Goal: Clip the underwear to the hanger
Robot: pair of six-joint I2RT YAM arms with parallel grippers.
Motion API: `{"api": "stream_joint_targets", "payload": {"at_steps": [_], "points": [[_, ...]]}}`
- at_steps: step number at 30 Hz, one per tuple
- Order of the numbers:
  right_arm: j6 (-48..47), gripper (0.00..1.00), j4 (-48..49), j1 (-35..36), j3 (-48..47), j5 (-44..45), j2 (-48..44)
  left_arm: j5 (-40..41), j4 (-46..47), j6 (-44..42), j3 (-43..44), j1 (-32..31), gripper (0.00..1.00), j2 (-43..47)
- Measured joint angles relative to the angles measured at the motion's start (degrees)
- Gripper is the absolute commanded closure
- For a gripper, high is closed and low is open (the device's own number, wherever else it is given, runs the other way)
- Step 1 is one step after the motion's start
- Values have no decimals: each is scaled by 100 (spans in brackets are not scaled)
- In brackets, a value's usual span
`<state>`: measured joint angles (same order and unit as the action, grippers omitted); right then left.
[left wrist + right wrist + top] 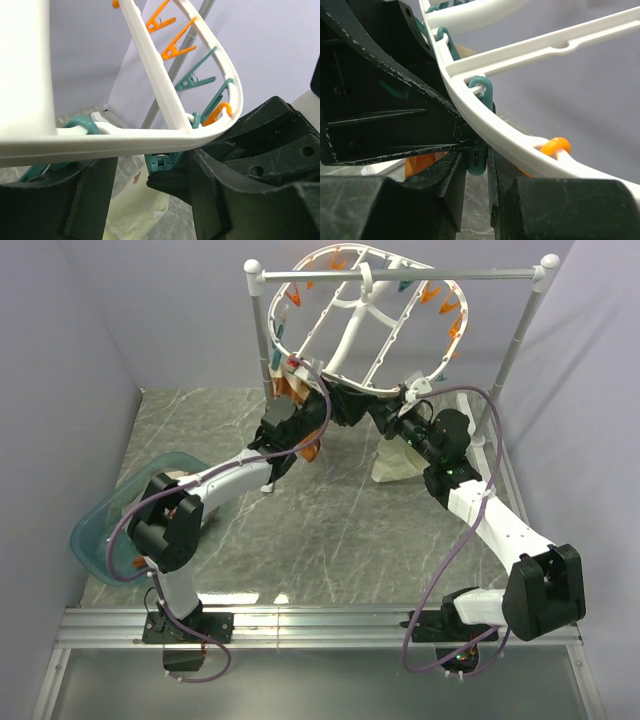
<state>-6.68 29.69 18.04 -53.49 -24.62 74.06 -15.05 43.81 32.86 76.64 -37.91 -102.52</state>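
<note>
Right gripper [477, 186] is pinching a teal clip [478, 161] on the lower rim of the hanger [150, 141]; left gripper [157, 197] is waiting alongside, fingers apart; underwear [397, 468] is lying on the table [330, 525] beneath.

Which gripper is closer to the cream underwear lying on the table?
Right. The right gripper is up at the hanger rim, with the underwear lying just by it in the top view. The left gripper is at the rim too, farther to the left.
</note>
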Motion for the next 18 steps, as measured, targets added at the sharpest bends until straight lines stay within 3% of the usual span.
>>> {"api": "stream_joint_targets", "payload": {"at_steps": [14, 18], "points": [[116, 100, 125, 9, 26, 79, -46, 223, 743, 101, 0, -109, 44, -234], [153, 100, 127, 7, 26, 111, -63, 240, 984, 227, 0, -133, 54, -319]]}}
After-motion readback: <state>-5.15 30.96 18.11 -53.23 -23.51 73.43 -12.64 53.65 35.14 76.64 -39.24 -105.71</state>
